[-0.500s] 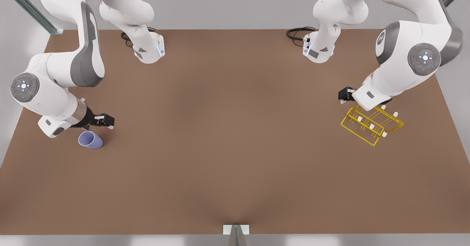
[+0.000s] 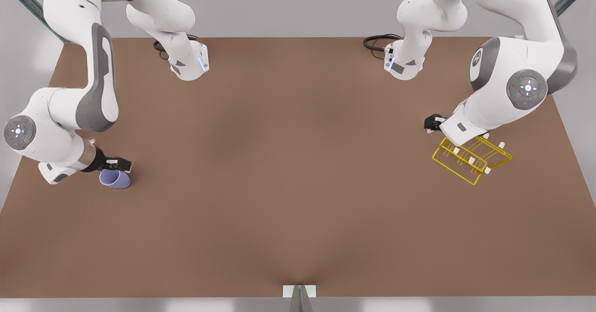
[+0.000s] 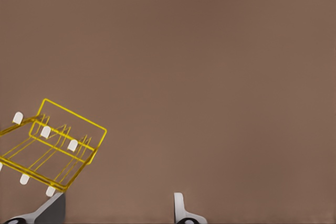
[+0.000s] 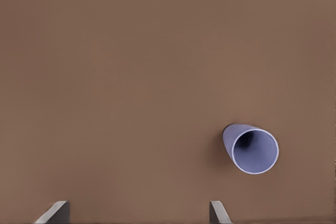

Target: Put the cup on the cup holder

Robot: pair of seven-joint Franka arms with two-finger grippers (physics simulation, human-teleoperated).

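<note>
The lavender-blue cup (image 2: 114, 179) rests on the brown table near the front view's left edge, and its open mouth shows in the right wrist view (image 4: 252, 149). My right gripper (image 2: 122, 164) hangs just behind and above it, open, fingertips (image 4: 216, 209) spread wide with nothing between them. The yellow wire cup holder (image 2: 471, 159) with white-tipped pegs sits at the front view's right. My left gripper (image 2: 431, 124) hovers beside its far left corner, open and empty. In the left wrist view the cup holder (image 3: 52, 148) lies close to one of the fingertips (image 3: 179, 204).
Both arm bases (image 2: 188, 63) (image 2: 404, 64) with black cables stand at the table's far edge. A small metal bracket (image 2: 299, 292) sits at the middle of the near edge. Bare brown tabletop (image 2: 288, 163) stretches between the cup and the cup holder.
My right gripper has shifted toward the front view's left and nearer the cup, now overlapping its rim. My left gripper has edged slightly to the left. Cup and cup holder have not moved.
</note>
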